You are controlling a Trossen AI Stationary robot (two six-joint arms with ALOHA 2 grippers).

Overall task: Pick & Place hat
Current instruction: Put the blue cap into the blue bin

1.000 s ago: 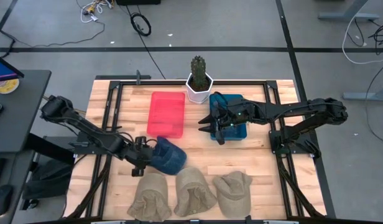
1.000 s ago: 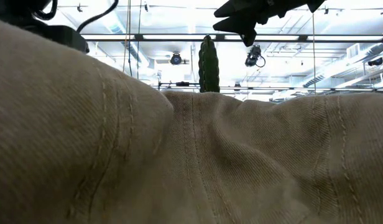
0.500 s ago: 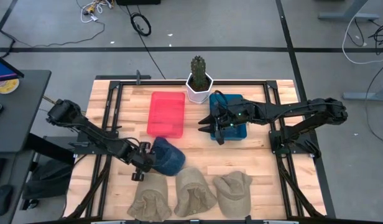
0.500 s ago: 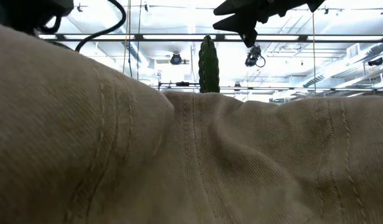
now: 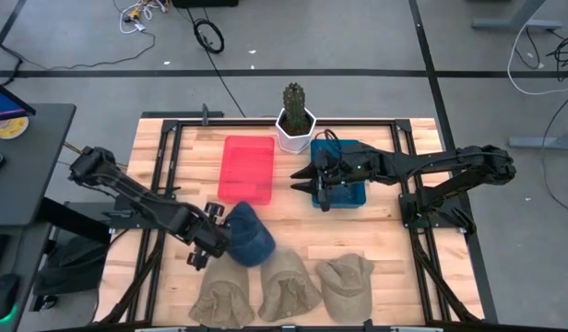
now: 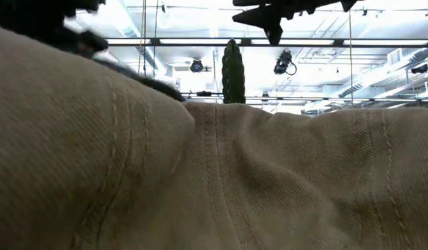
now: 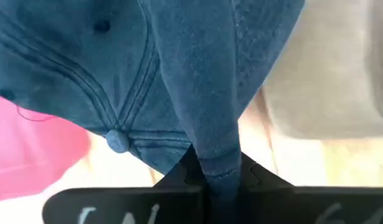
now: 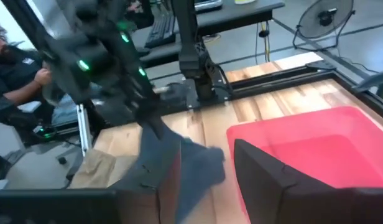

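A dark blue hat (image 5: 247,236) hangs from my left gripper (image 5: 210,243), which is shut on it over the table's near left part. The left wrist view shows its crown with the top button (image 7: 117,142). In the right wrist view the hat (image 8: 182,163) droops below the left arm. Whether its lower end is clear of the wood, I cannot tell. My right gripper (image 5: 308,184) stands open and high beside the blue bin (image 5: 349,175), with nothing between its fingers (image 8: 266,177). My left gripper pinches a narrow fold of the blue hat's cloth, ending in a stitched edge (image 7: 217,169), between its two fingers (image 7: 179,176). The fingers come from above, slanting down. The crown hangs below them, slack and creased.
Three tan hats (image 5: 224,293) (image 5: 289,281) (image 5: 347,284) lie along the near edge; one fills the low view (image 6: 214,173). A red bin (image 5: 247,169) sits at the table's middle, and a potted cactus (image 5: 295,118) behind it. A person (image 8: 14,68) sits beyond the table.
My left gripper has shut on the blue hat's edge, then risen and rolled a little. The hat has been pulled up from the table into a hanging fold. It has also shifted slightly toward the near edge. The right arm has kept its place.
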